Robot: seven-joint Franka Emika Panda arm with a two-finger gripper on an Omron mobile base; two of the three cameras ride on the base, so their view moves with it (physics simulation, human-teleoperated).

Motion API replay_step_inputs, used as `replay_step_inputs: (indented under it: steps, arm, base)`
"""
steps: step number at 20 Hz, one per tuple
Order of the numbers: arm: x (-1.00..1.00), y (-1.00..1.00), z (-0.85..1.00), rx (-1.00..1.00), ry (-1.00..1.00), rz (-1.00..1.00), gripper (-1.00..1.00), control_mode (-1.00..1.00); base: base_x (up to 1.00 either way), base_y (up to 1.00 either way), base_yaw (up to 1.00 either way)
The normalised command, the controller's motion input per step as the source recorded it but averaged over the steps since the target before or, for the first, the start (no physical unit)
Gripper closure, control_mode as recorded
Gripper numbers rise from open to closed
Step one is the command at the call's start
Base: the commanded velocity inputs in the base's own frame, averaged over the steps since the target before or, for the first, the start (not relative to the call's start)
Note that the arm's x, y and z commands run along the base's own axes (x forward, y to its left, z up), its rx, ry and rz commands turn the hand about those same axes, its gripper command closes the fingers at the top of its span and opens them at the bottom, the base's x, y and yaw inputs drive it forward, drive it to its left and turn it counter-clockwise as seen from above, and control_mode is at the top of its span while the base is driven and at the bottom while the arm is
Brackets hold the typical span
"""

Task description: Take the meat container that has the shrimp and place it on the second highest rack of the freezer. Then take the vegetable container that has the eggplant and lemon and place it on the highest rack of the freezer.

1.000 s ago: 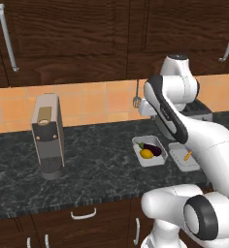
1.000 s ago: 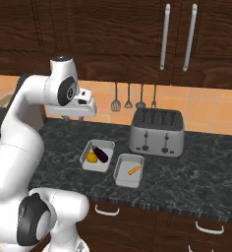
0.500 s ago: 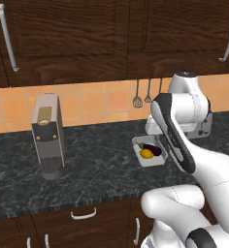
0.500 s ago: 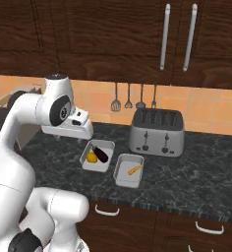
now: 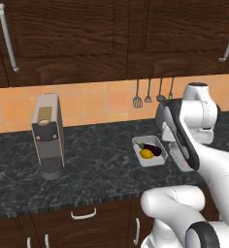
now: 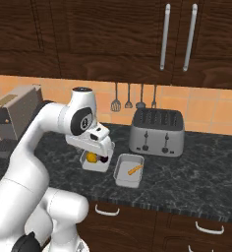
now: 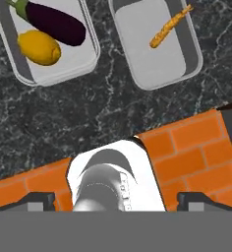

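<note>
Gaping jaws — wide apart, empty

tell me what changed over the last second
The arm swung down and toward the trays, bringing the gripper from higher up and further left to high above the counter's front edge. Its jaws stand open and hold nothing. The eggplant tray, the shrimp tray, the toaster and the coffee machine stayed where they were.
</note>
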Motion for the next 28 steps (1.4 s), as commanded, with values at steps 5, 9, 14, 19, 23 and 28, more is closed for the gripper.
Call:
replay_step_inputs:
  steps: [5,9,14,19,23,28]
  arm:
    - [0.12,-0.54,-0.15,0.00,0.18,-0.40,-1.00,-1.00]
    - [0.11,-0.37,-0.25,0.00,0.19,-0.54,-1.00,-1.00]
    - [0.22,-0.38,-0.34,0.05,0.13,-0.51,-1.00,-1.00]
    - [0.38,-0.05,-0.29,0.00,0.15,-0.44,-1.00,-1.00]
    - [0.18,-0.29,-0.31,-0.01,0.05,-0.20,-1.00,-1.00]
    - [0.00,-0.55,-0.39,0.00,-0.01,0.00,-1.00,-1.00]
  base:
    - [0.00,0.00,0.00]
    - [0.00,0.00,0.00]
    - [0.00,0.00,0.00]
    - [0.00,0.00,0.00]
    - [0.00,0.00,0.00]
    - [0.00,0.00,0.00]
